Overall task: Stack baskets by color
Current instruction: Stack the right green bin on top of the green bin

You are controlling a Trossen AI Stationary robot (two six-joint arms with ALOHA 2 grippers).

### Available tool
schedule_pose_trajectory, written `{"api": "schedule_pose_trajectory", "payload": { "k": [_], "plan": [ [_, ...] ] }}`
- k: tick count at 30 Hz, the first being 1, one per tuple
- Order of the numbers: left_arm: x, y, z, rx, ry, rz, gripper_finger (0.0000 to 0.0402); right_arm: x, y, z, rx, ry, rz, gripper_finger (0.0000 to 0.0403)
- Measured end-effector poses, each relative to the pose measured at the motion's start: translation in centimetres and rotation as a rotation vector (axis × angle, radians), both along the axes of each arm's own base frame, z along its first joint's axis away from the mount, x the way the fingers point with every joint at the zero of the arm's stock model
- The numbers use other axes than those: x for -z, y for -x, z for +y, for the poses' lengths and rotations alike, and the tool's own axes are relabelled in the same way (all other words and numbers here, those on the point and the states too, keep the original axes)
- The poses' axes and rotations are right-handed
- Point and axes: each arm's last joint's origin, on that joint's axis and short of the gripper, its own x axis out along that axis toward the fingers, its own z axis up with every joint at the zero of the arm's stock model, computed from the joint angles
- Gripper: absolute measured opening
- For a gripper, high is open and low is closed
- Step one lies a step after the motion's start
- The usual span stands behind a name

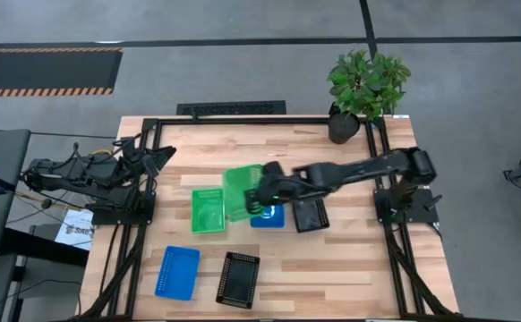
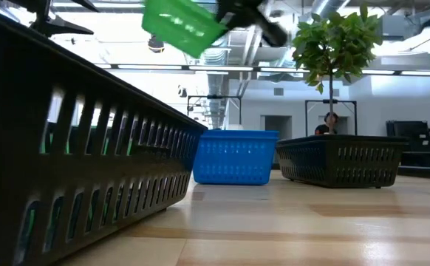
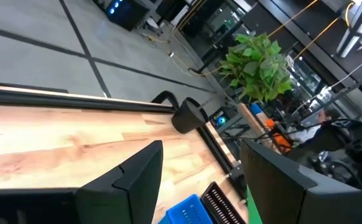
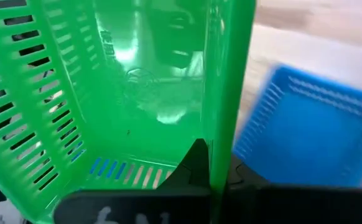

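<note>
Nearest the camera: black basket, its slotted wall filling the 9 o'clock half of the low view, right against the lens.

Table: pale wood top inside a black metal frame; dark arm bases at 3 and 9 o'clock in the high view.

Right arm: reaches from 3 o'clock to the table's middle. Right gripper is pinched closed on one wall of a green basket, which hangs tilted in the air, clear of the wood.

Left arm: folded at the 9 o'clock edge, waiting. Left gripper has its fingers spread and nothing between them.

Green basket on table: second green basket sits just beside the lifted one, toward 8 o'clock of it; I judge it to be where the lifted one goes.

Other baskets: blue basket under the right gripper; another black basket just past it at 3 o'clock; blue basket near front edge at 7 o'clock.

Risk: the hold is on a single thin wall, so the tilted basket could swing or slip. Lowered crooked, it could catch a rim and wedge, or shove the lower basket aside.

Plant: potted plant at the 1 o'clock corner.

Room: grey floor, striped mat at 10 o'clock; a person sits far behind the table.
</note>
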Motion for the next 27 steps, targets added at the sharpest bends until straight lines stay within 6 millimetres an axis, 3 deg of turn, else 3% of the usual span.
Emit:
{"api": "schedule_pose_trajectory", "payload": {
  "k": [5, 14, 21, 27],
  "plan": [
    [-0.1, 0.0, 0.0, -0.001, 0.002, -0.009, 0.0203, -0.2, -4.1, 0.1, -0.05, 0.054, -0.032, 0.0004],
    [-0.1, 0.0, 0.0, 0.015, 0.005, -0.008, 0.0203, 2.3, -9.8, 0.4, -0.097, 0.082, -0.032, 0.0004],
    [0.1, 0.0, -0.1, 0.029, 0.0, 0.009, 0.0203, 5.3, -12.9, 0.1, -0.133, 0.054, -0.023, 0.0005],
    [0.2, 0.0, -0.1, 0.029, -0.003, 0.03, 0.0203, 8.3, -14.0, -0.3, -0.121, 0.009, 0.031, 0.0008]
  ]
}}
